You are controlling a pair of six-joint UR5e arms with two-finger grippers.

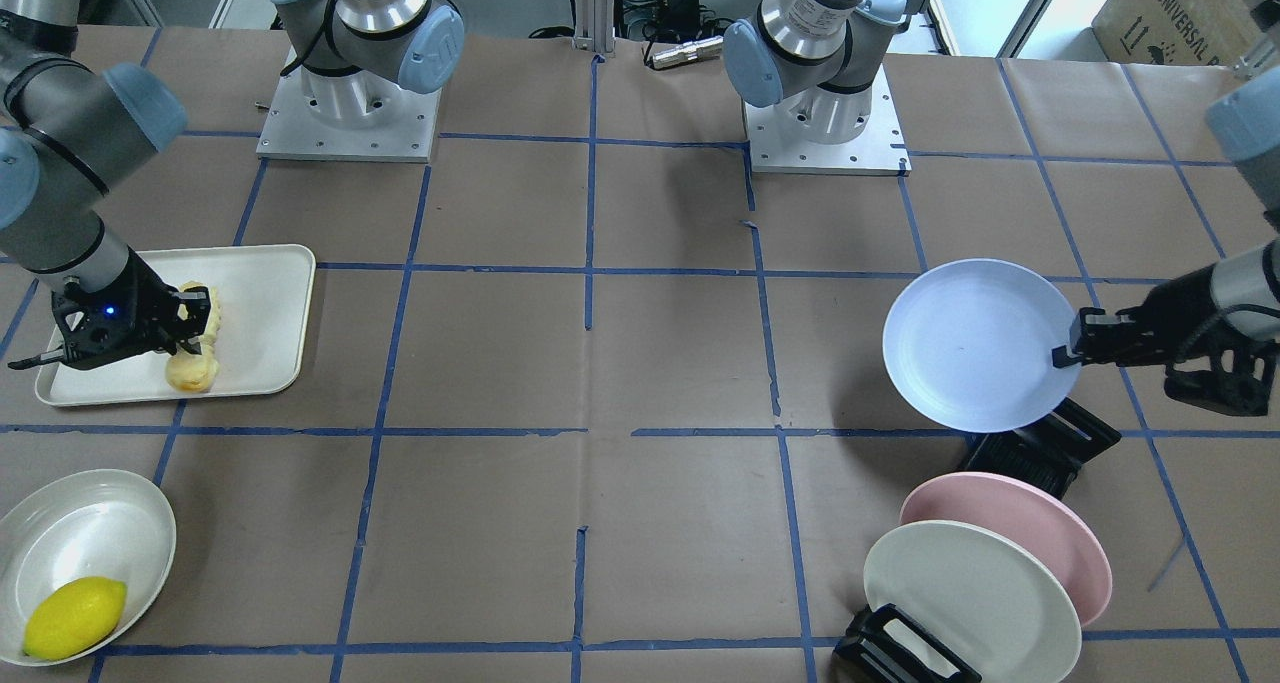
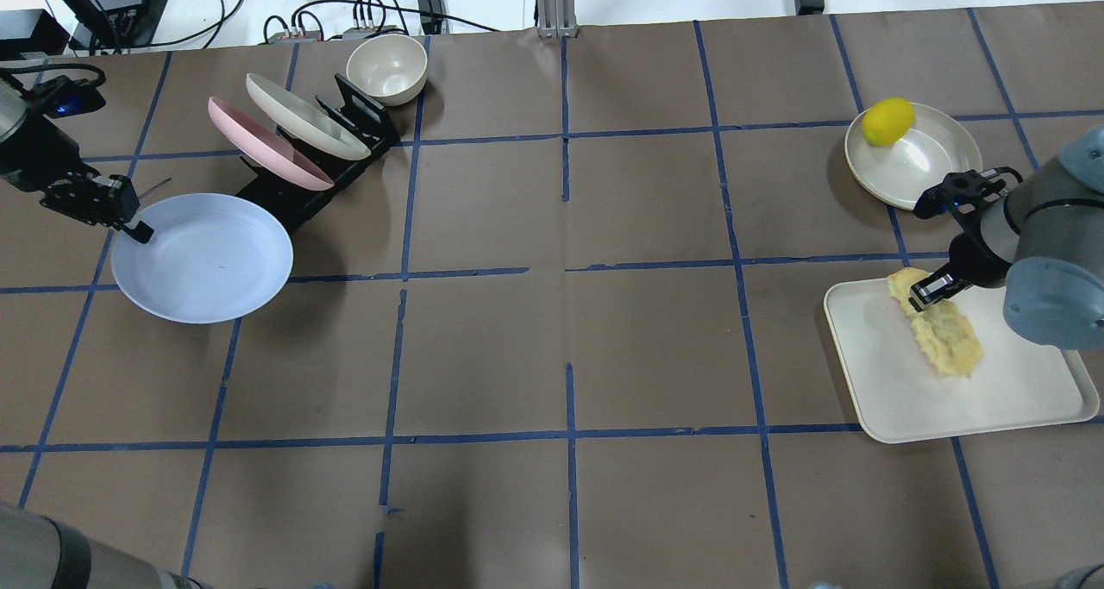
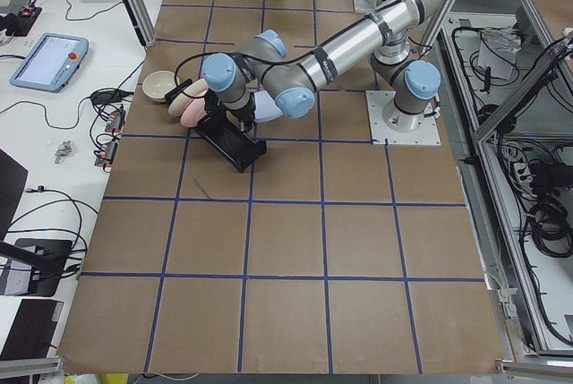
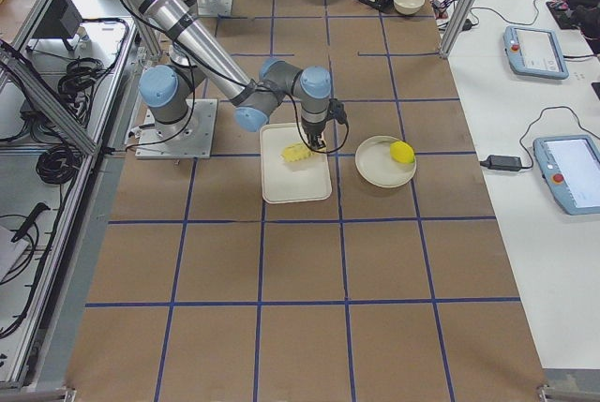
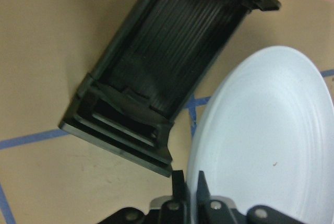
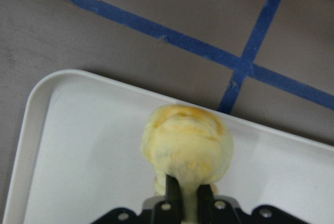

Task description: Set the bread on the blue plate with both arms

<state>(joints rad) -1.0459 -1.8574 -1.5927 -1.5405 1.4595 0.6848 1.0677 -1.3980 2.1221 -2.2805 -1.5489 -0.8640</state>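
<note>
Right claw (image 1: 199, 320), on the front-facing camera, is still closing on the bread (image 1: 192, 371), which sits over the white tray (image 1: 268, 313). Left claw (image 1: 1062, 355) is nipped tight onto the rim of the blue plate (image 1: 975, 348). From the shadow on the tabletop (image 1: 600, 383) I judge the plate is held up, clear of the black rack (image 1: 1045, 453). Only the left grasp looks made, so the step in hand is gripping the bread.

From overhead, plate and loaf are well apart, at opposite ends. The pink plate (image 2: 259, 145) and cream-white plate (image 2: 302, 116) lean in the rack just beside the blue one, with a small bowl (image 2: 386, 67) behind them. A lemon (image 2: 888, 121) sits in a shallow dish (image 2: 927, 162) near the tray. Next I'd bring the plate inward and level, away from the rack, then bring the loaf over it.

The two side cameras show both arms reaching out as described, but the claws are too small there to judge.

On the left wrist camera, the fingers sit on either side of the plate's rim, with the rack close alongside. On the right wrist camera, the fingers are closing on the loaf, seen end-on above the tray. I can't tell whether it has left the tray. Gripped near one end, a soft loaf may droop or tear, so I'd move slowly.
</note>
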